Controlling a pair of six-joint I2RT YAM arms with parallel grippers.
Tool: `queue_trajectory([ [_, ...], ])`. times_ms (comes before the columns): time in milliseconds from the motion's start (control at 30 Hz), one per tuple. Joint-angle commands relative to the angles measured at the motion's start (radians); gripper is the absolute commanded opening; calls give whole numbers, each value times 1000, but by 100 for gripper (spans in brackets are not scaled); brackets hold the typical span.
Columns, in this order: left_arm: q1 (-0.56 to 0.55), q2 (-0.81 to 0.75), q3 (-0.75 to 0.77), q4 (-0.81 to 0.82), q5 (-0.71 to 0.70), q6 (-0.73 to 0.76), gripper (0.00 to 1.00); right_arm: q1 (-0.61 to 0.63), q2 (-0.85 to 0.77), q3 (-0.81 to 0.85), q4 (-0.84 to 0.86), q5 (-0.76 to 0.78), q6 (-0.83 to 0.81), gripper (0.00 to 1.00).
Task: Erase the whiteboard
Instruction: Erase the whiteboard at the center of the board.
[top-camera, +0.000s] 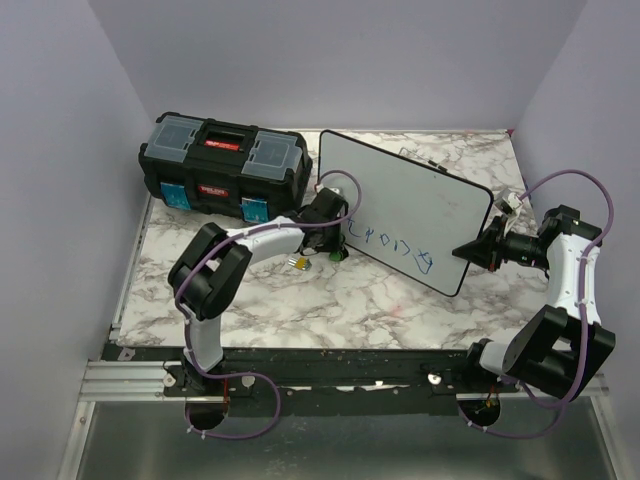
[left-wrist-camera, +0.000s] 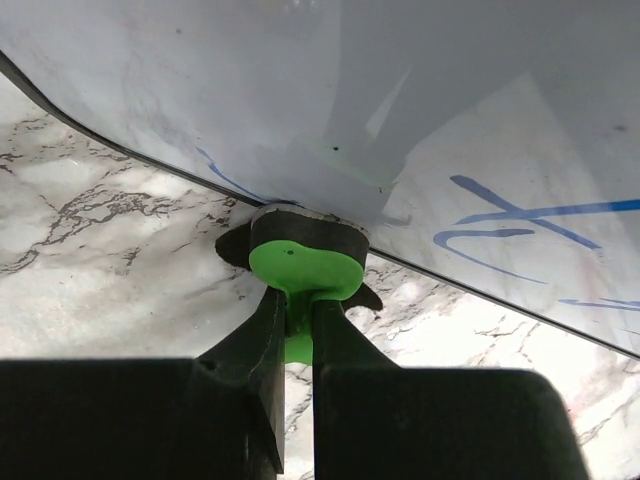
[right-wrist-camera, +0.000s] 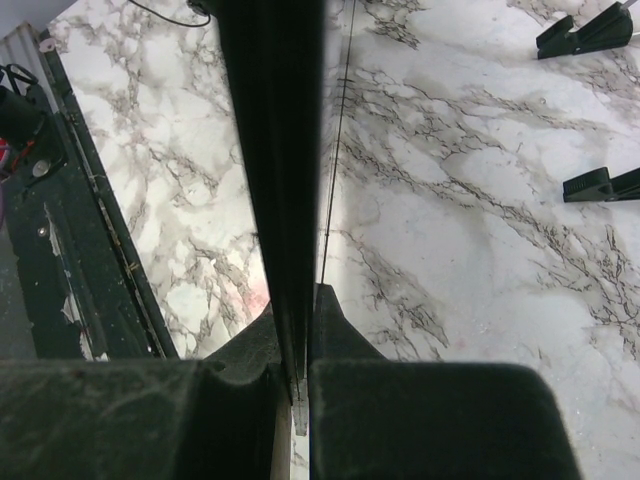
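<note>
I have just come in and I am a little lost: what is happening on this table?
The right pincer is shut on the edge of the whiteboard, holding it. The left pincer grips a green eraser and holds it against the board near its lower edge. The blue lettering is not yet wiped off.

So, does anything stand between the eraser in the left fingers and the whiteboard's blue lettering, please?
Nothing visible does: the eraser in the left fingers touches the whiteboard, blue lettering just beside it.
</note>
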Motion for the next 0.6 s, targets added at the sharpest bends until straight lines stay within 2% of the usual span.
queue_trajectory([
  [0, 40, 8, -17, 25, 43, 3, 0, 19, -31, 1, -89, -79, 5, 1],
  [233, 129, -33, -21, -32, 23, 19, 0, 19, -38, 1, -89, -81, 7, 1],
  [500, 149, -16, -6, -65, 28, 23, 0, 19, -41, -1, -89, -81, 6, 1],
  [567, 130, 15, 35, -70, 93, 25, 0, 19, -38, 2, -90, -84, 8, 1],
])
